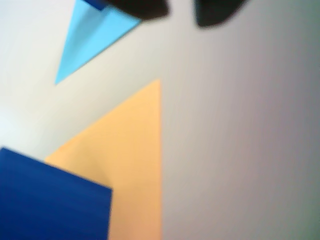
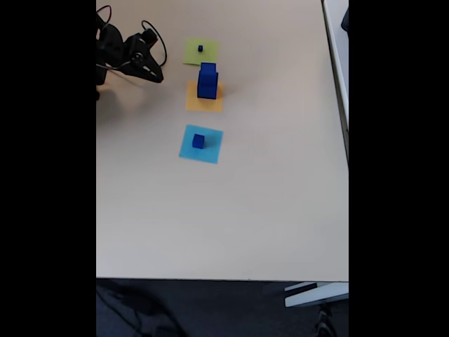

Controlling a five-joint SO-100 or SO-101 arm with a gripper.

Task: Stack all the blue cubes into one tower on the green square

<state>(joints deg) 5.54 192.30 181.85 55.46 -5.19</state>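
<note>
The green square [image 2: 193, 56] lies at the far end of the table with a tiny blue cube [image 2: 200, 48] on it. Just in front, two larger blue cubes [image 2: 208, 81] appear piled on the orange square [image 2: 202, 104]; the wrist view shows this pile [image 1: 50, 200] at bottom left. A small blue cube [image 2: 198, 141] sits on the light-blue square [image 2: 209, 149], and a sliver of that cube [image 1: 95, 4] shows behind a fingertip. My gripper [image 2: 157, 74] hangs left of the pile, clear of every cube. Its dark fingertips [image 1: 140, 7] stand apart, open [image 1: 181, 12], holding nothing.
In the wrist view the orange square [image 1: 130, 160] and light-blue square [image 1: 92, 42] lie on the pale table [image 1: 240, 130]. The arm's body and cables [image 2: 116, 49] fill the far left corner. The table's near edge [image 2: 224, 279] runs along the bottom.
</note>
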